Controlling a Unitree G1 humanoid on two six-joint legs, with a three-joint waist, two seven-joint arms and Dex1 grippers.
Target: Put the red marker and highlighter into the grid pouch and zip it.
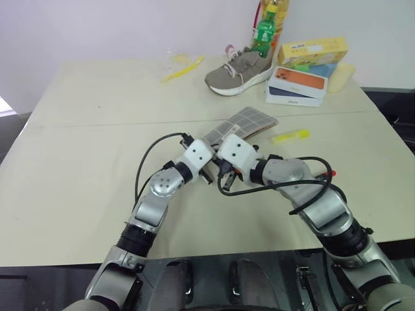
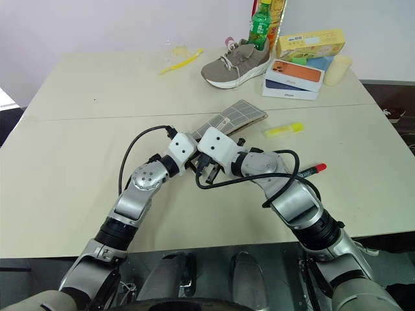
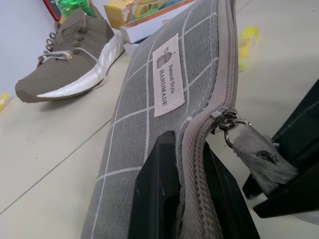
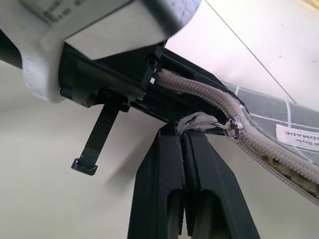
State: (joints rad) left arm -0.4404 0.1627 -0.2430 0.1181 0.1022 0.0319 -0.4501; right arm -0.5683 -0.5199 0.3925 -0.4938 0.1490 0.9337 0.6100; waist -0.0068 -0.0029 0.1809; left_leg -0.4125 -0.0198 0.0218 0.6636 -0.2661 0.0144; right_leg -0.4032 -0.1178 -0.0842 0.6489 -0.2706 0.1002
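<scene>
The grid pouch (image 1: 249,121) lies mid-table, its near end raised and hidden behind my two grippers; its white label (image 3: 167,74) faces up. My left gripper (image 3: 187,144) is shut on the pouch's zipper edge. My right gripper (image 4: 182,130) meets it from the right, shut on the grey fabric pull tab (image 4: 197,121) of the zipper slider (image 3: 224,117). The yellow highlighter (image 1: 290,136) lies on the table just right of the pouch. The red marker (image 2: 311,170) lies nearer the front, to the right, partly behind my right forearm.
At the back of the table are a grey-brown shoe (image 1: 240,68), stacked phone boxes (image 1: 295,84), a yellow carton (image 1: 311,50), a green bottle (image 1: 264,32) and a thin yellow stick (image 1: 183,68). Bare tabletop (image 1: 84,162) stretches to the left.
</scene>
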